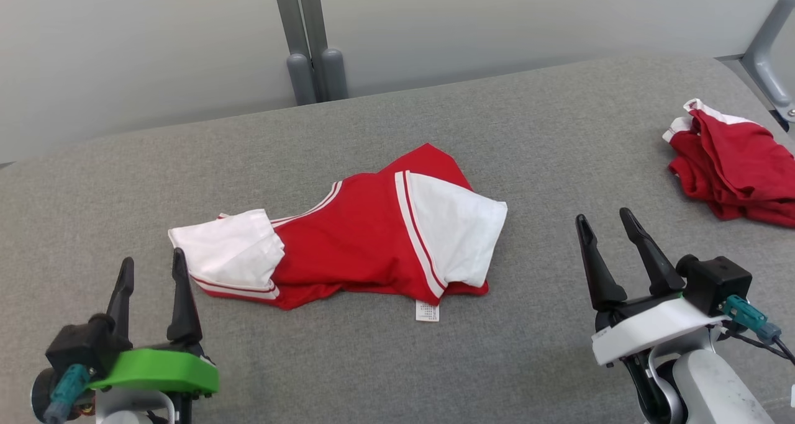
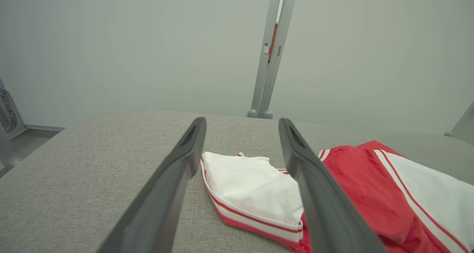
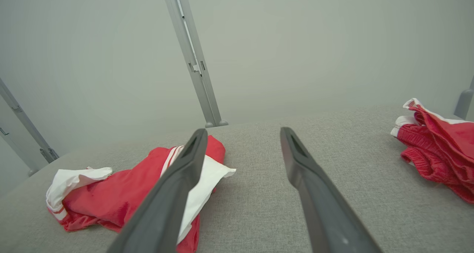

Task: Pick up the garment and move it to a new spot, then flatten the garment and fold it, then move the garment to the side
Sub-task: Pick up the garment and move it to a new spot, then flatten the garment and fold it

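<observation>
The garment point(image 1: 354, 231) is a red shirt with white sleeves and white stripes, lying folded in the middle of the grey padded table point(image 1: 397, 362). A white label sticks out at its near edge. My left gripper point(image 1: 152, 269) stands open just off the left sleeve, nothing between its fingers. In the left wrist view that white sleeve point(image 2: 248, 182) lies ahead between my left gripper point(image 2: 240, 125) fingers, untouched. My right gripper point(image 1: 601, 222) is open to the right of the garment, apart from it. The right wrist view shows the garment point(image 3: 122, 193) behind the left finger of my right gripper point(image 3: 242, 134).
A second red and white cloth heap point(image 1: 736, 163) lies crumpled at the table's far right edge; it also shows in the right wrist view point(image 3: 440, 149). Grey metal posts point(image 1: 313, 45) stand behind the table's far edge against a pale wall.
</observation>
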